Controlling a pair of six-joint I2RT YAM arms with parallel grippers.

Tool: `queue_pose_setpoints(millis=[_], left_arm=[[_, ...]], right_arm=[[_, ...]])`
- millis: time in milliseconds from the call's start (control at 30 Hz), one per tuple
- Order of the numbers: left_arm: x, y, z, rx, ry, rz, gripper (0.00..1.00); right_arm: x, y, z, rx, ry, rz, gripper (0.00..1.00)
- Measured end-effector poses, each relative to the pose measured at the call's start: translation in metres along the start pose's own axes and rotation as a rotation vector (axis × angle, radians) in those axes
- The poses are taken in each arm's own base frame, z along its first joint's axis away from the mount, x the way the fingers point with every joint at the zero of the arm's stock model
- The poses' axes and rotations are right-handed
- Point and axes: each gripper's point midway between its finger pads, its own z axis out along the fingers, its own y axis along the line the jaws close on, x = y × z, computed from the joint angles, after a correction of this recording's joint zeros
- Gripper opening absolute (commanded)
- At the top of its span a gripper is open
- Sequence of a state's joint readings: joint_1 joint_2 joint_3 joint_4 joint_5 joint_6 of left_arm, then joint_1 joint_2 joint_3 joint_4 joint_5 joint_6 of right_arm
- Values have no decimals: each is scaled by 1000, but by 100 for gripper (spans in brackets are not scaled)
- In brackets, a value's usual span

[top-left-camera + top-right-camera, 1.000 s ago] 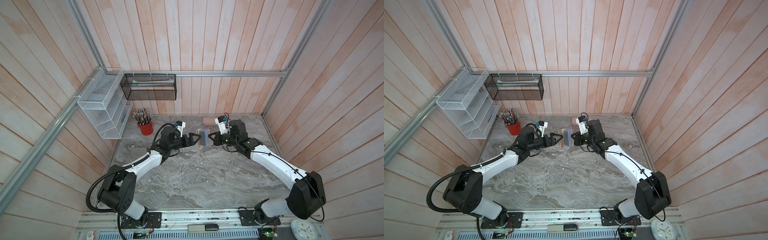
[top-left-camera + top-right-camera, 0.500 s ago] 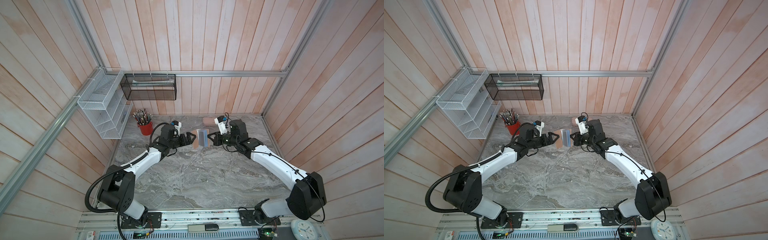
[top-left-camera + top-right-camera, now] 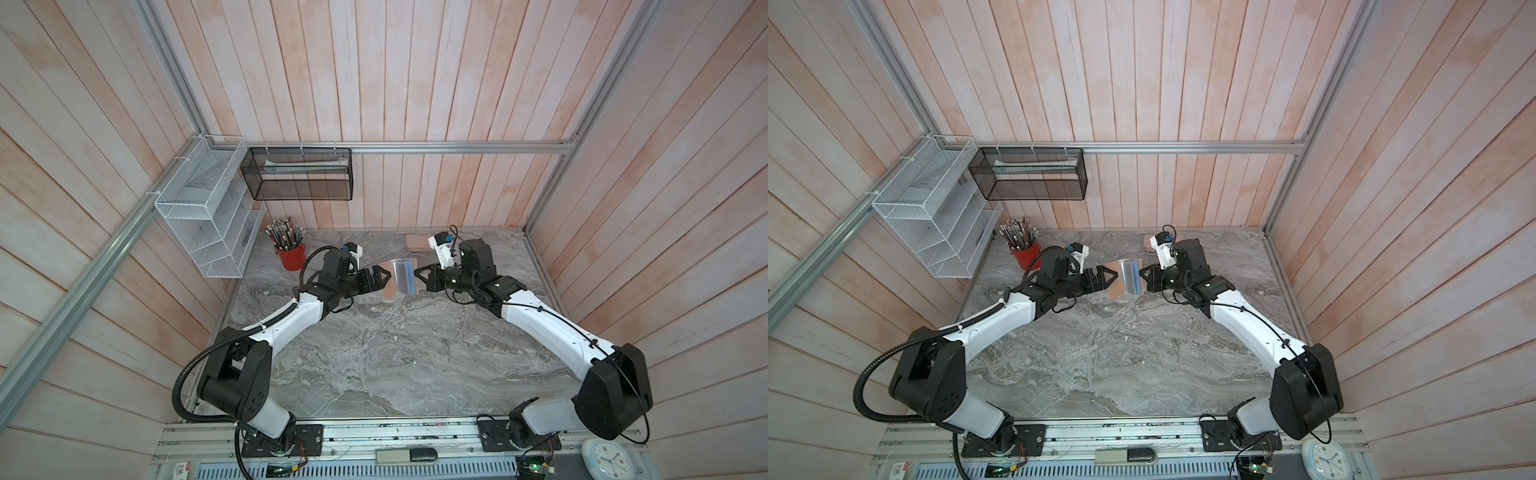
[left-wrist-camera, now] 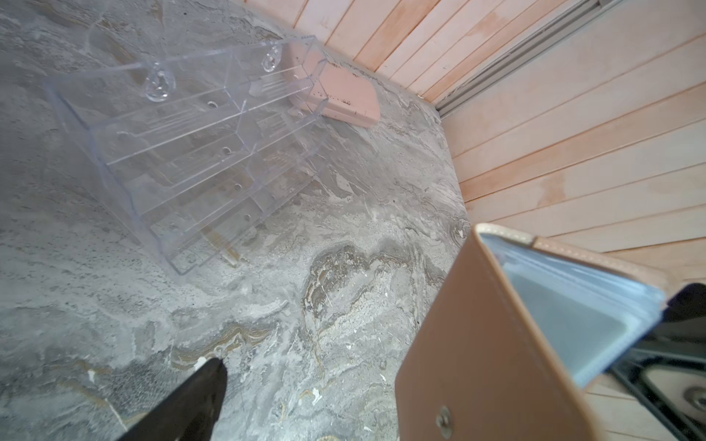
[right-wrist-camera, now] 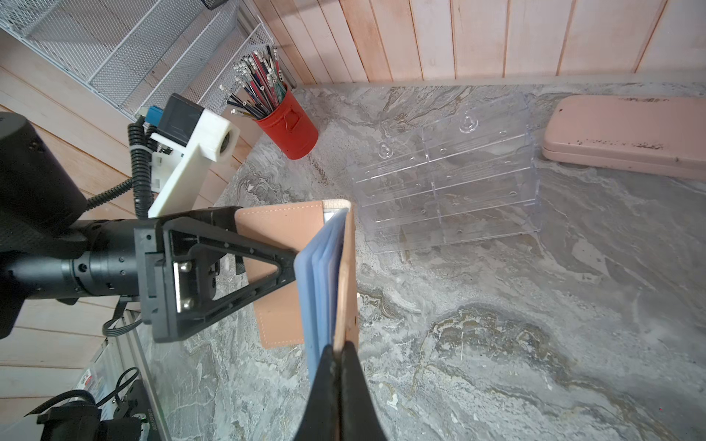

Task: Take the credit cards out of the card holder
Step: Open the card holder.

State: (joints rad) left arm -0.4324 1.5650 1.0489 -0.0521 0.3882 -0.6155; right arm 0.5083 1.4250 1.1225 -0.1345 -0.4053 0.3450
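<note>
The small tan-pink leather card holder hangs open in the air above the grey marbled desk, toward its back, between the two arms. The right end effector is clamped on the edge of one tan cover, its fingers pressed together on the leather. The pale blue-grey sleeves fan out beside that cover and the other flap swings free.

The left end effector has its jaws wide apart and holds nothing. One black triangular finger reaches to the sleeve edges; whether it touches them I cannot tell.

No credit cards can be made out in the sleeves.

Behind the card holder a clear acrylic slotted rack lies on the desk, and a long pale pink case lies beside it at the back wall. A red tin of pencils stands in the back corner under a white wire wall shelf. A black mesh basket hangs on the back wall.
</note>
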Motion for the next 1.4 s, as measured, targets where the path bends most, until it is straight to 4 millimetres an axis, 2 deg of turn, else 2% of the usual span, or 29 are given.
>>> queue_pose_setpoints(millis=[267, 567, 767, 1167, 1267, 1400], left_arm=[[8, -34, -1, 98, 17, -1, 100], [15, -54, 3, 143, 24, -2, 100], [20, -54, 8, 137, 35, -4, 100], [20, -40, 15, 85, 26, -14, 100], [18, -38, 14, 80, 21, -18, 96], [16, -24, 8, 62, 8, -37, 89]], right_arm=[[4, -7, 6, 33, 14, 10, 0], [3, -10, 5, 70, 20, 14, 0], [3, -10, 5, 72, 20, 13, 0], [3, -10, 5, 72, 21, 13, 0], [3, -10, 5, 72, 20, 13, 0], [2, -8, 5, 62, 15, 17, 0]])
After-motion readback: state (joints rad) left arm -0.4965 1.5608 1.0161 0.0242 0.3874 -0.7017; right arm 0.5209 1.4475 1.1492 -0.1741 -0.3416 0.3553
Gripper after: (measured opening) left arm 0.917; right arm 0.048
